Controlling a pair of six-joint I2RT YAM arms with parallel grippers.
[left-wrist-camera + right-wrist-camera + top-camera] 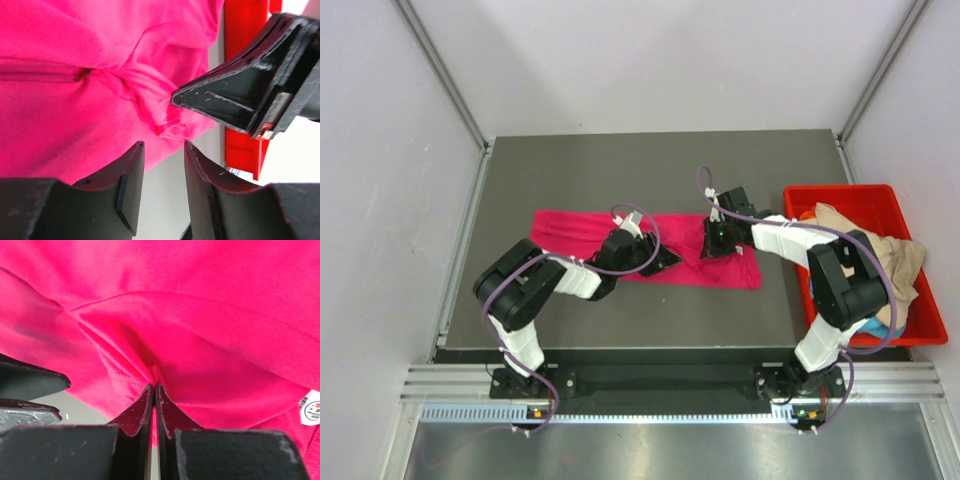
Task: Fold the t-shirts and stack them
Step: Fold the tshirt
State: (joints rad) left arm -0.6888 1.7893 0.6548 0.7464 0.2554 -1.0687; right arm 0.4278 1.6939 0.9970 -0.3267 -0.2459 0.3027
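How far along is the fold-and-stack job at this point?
Early. Done: the pink shirt lies spread as a long band on the table. In hand: the right gripper is shut on a pinch of its cloth; the left gripper hangs open at its edge. Left: finishing this fold, then the tan shirt and others heaped in the red bin; no stack yet.

Dark grey flat table (pixel 620 170). Bright magenta-pink cloth t-shirt (pixel 570 232) lies on it in a long band, passing under the left fingers (pixel 127 185) and the right fingers (pixel 167 415). Rigid red plastic bin (pixel 840 195) sits outboard of the right fingers at the table's edge, apart from the t-shirt.
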